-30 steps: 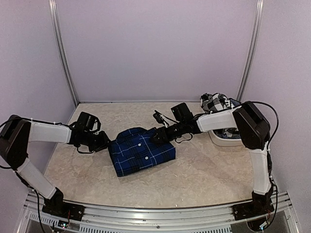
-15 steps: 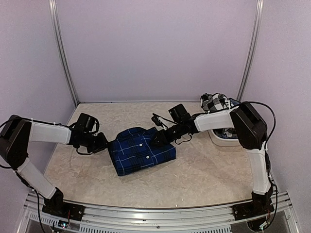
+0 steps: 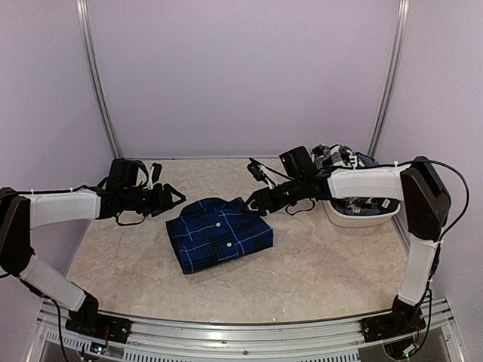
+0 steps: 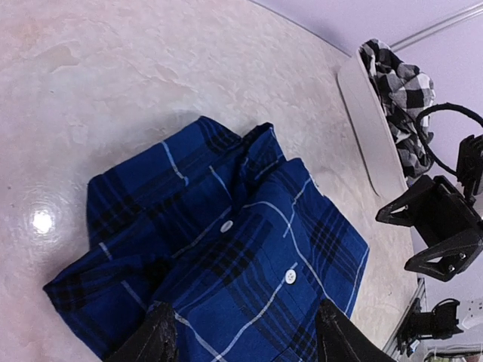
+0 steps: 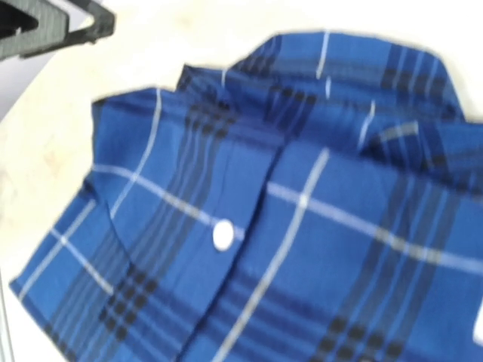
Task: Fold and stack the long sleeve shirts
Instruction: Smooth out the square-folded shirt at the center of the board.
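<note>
The royal blue plaid shirt [image 3: 219,235] lies folded in the middle of the table, collar toward the back. It also shows in the left wrist view [image 4: 226,249] and fills the right wrist view [image 5: 287,226]. My left gripper [image 3: 172,197] is open and empty, hovering just left of the collar; its fingertips [image 4: 162,339] stand wide apart over the shirt. My right gripper [image 3: 253,205] is open and empty above the shirt's back right corner; it also shows in the left wrist view [image 4: 438,234]. The black-and-white checked shirt [image 3: 336,158] lies bunched in a white basket [image 3: 355,220].
The white basket stands at the right edge of the table, and its rim shows in the left wrist view [image 4: 370,121]. Metal frame posts [image 3: 98,83] and purple walls close in the back and sides. The marbled tabletop [image 3: 317,264] lies around the shirt.
Both grippers have lifted off the blue shirt's edges and drawn back, the left toward the back left, the right toward the basket. The folded shirt has stayed in place.
</note>
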